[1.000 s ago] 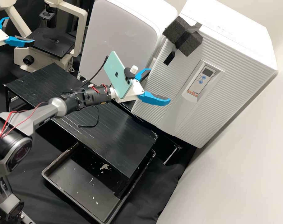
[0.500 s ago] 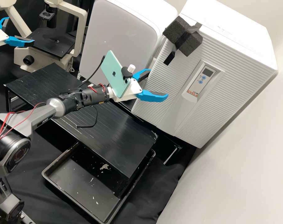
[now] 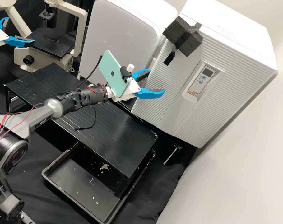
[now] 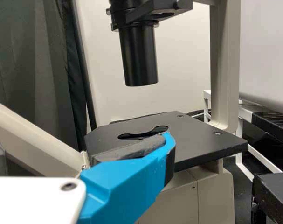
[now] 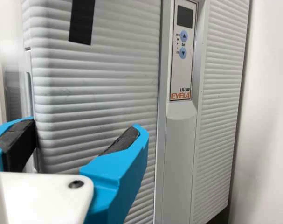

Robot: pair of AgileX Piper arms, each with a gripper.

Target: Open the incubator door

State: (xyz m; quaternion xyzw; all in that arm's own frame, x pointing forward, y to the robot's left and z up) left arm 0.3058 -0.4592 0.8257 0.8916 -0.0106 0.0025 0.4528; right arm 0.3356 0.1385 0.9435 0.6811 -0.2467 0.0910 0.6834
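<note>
The finely ribbed white incubator door (image 3: 216, 102) stands shut; near it, the right gripper (image 3: 156, 81) has its curved jaws apart. The left gripper's (image 3: 21, 30) jaws also gape, near a flat black microscope stage (image 3: 48, 39).

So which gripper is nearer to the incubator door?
Right. The right gripper is close to the ribbed front of the incubator door; the left gripper is farther off, by the microscope.

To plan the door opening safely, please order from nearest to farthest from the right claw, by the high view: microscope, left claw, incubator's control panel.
From the right claw, in the high view:
1. Control panel: on the incubator's front, to the right.
2. Microscope: upper left.
3. Left claw: at the far left.
</note>
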